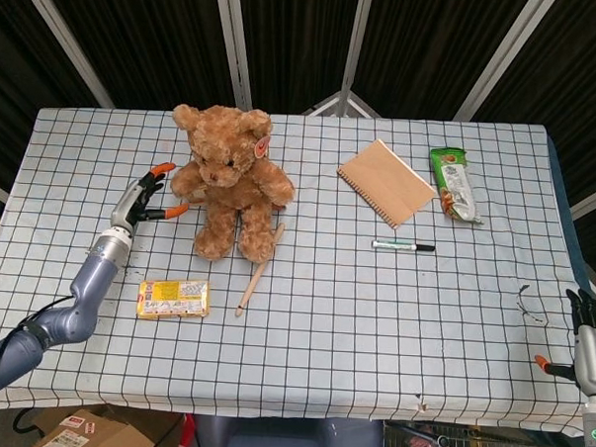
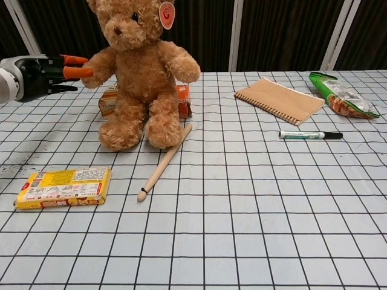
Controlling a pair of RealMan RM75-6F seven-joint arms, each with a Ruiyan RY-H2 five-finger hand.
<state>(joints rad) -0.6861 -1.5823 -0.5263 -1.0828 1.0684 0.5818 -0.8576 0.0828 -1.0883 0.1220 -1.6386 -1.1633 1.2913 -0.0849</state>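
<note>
On the checked tablecloth (image 1: pixel 322 343), toward its far left part, a brown teddy bear (image 1: pixel 230 186) sits upright facing the robot, a round tag at its ear. The left hand (image 1: pixel 139 205) hovers just beside the bear's arm on that side, fingers spread apart and holding nothing; its orange fingertips (image 2: pixel 77 72) reach close to the paw, and in the chest view they look to be at or almost at the fur, though I cannot tell whether they touch. A wooden stick (image 1: pixel 259 269) lies slanted on the cloth, its upper end against the bear's foot. A small orange box (image 2: pixel 110 100) stands behind the bear, partly hidden by its legs. To the right of the left forearm, a yellow packet (image 1: pixel 173 299) lies flat, well apart from the hand. Over on the other half of the table a tan spiral notebook (image 1: pixel 386 182) lies at an angle, with a green snack bag (image 1: pixel 454 186) just beside it toward the edge and a marker pen (image 1: pixel 403 246) lying crosswise nearer the robot than the notebook. The right hand (image 1: pixel 588 340) shows only at the lower corner of the head view, off the table's edge, fingers apart and holding nothing, far from every object.
</note>
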